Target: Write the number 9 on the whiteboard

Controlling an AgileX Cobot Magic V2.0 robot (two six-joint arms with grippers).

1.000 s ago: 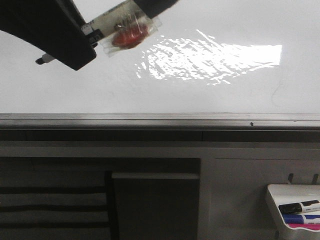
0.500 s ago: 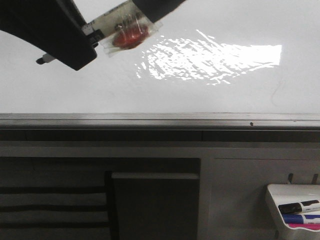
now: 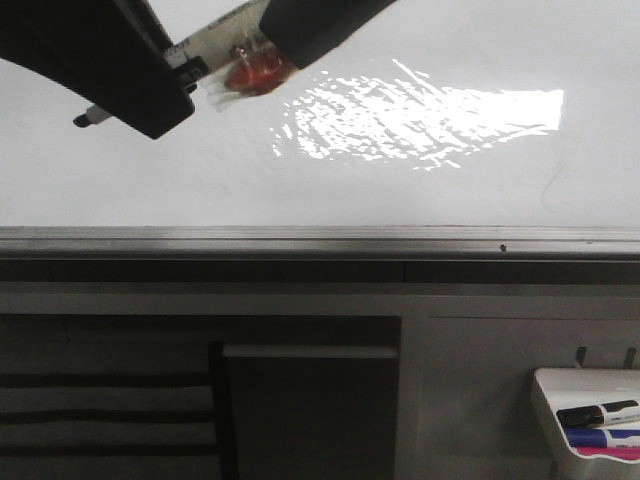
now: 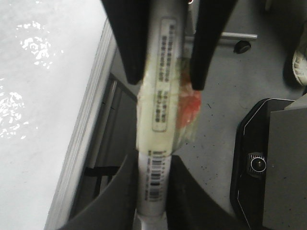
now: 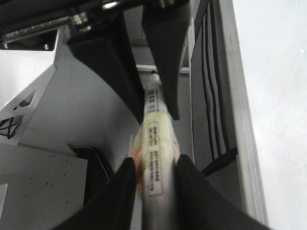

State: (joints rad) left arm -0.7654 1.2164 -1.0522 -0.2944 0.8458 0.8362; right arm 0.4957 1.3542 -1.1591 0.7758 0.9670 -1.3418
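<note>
The whiteboard (image 3: 420, 190) fills the upper front view, with a glare patch and a grey bottom rail (image 3: 320, 240). No black number 9 shows on it. A white marker (image 3: 215, 45) wrapped in yellowish tape, with a red piece (image 3: 245, 72), is held at the top left. My left gripper (image 3: 175, 90) is shut on its barcode end (image 4: 156, 177); the tip (image 3: 85, 118) pokes out beyond it. My right gripper (image 3: 290, 35) is shut on the taped part (image 5: 154, 167). The board also shows in the left wrist view (image 4: 38, 96) and the right wrist view (image 5: 278, 96).
A small white marker tray (image 3: 560, 390) hangs at the lower right with a black marker (image 3: 598, 413) and coloured ones. Below the rail are a dark cabinet panel (image 3: 310, 420) and dark slats (image 3: 100, 415). A black base (image 4: 268, 163) stands on the grey floor.
My right gripper has slid along the marker toward my left gripper and now covers more of the red piece. The left gripper and the marker tip have stayed put.
</note>
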